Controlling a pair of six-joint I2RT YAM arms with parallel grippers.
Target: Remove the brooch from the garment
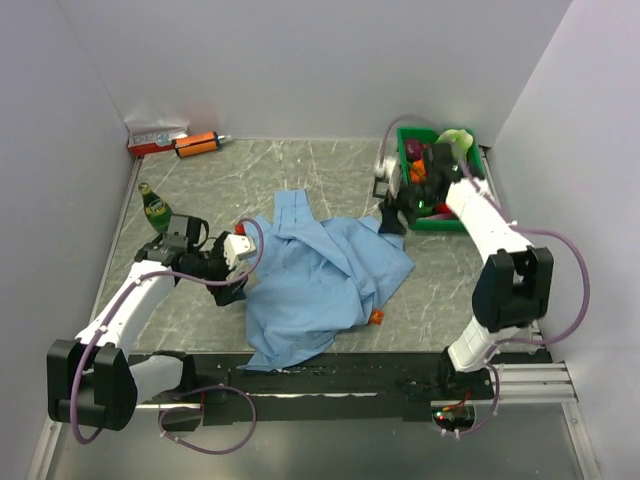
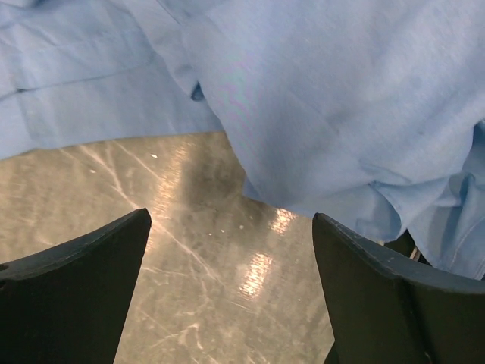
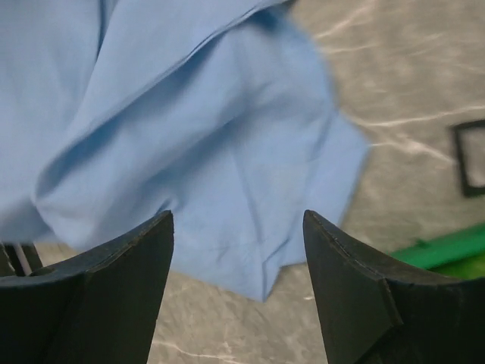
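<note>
The light blue shirt (image 1: pixel 320 275) lies crumpled in the middle of the table. No brownish-gold brooch shows clearly in any view. A small orange thing (image 1: pixel 376 318) sits at the shirt's lower right edge, and I cannot tell what it is. My left gripper (image 1: pixel 228 290) is open and empty at the shirt's left edge. In the left wrist view (image 2: pixel 231 220) it is over bare table, with cloth (image 2: pixel 326 98) just beyond the fingertips. My right gripper (image 1: pixel 392 222) is open and empty at the shirt's upper right corner. In the right wrist view (image 3: pixel 239 216) a cloth corner (image 3: pixel 227 174) lies between the fingers.
A green bin (image 1: pixel 440 222) with several items stands at the back right, just behind the right gripper; its rim shows in the right wrist view (image 3: pixel 447 246). A green bottle (image 1: pixel 155 208) stands at the left. A red-white box (image 1: pixel 155 138) and an orange tube (image 1: pixel 197 145) lie at the back left.
</note>
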